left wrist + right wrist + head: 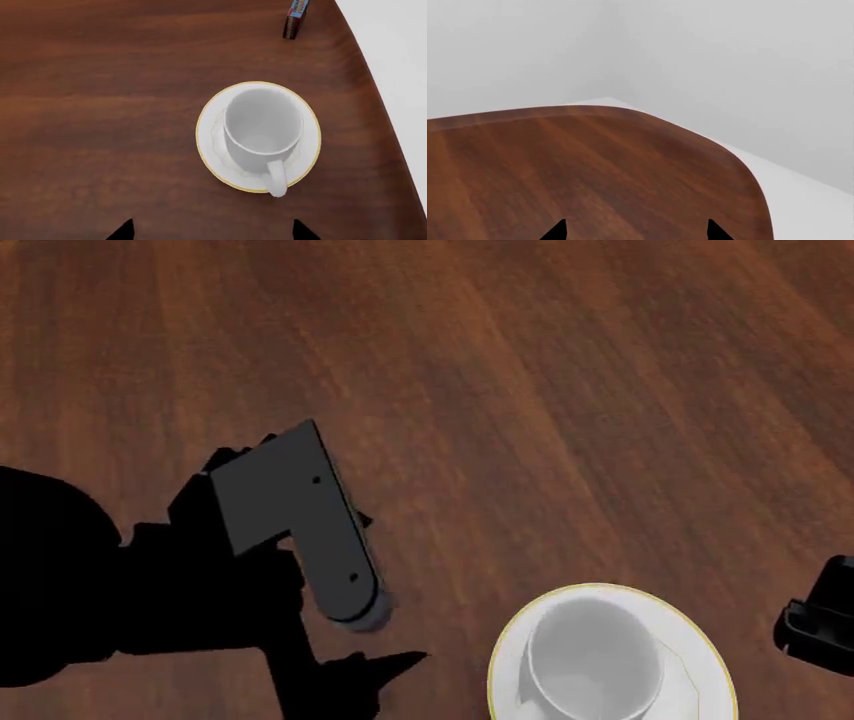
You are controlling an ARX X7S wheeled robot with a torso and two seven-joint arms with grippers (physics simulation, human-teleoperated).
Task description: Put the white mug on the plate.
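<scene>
The white mug (261, 128) stands upright on the gold-rimmed white plate (209, 130), its handle reaching over the plate's rim. Both also show in the head view, the mug (594, 660) on the plate (701, 665) at the near edge of the frame. My left gripper (212, 231) is open and empty, its two dark fingertips apart and clear of the plate, above the table. In the head view the left arm (287, 530) is to the left of the plate. My right gripper (635, 232) is open and empty over bare wood near the table's rounded corner.
The dark wooden table (100, 100) has a curved edge close beside the plate, with white floor beyond. A small dark box with a blue label (295, 20) lies near that edge. Part of the right arm (821, 625) shows at the head view's right edge.
</scene>
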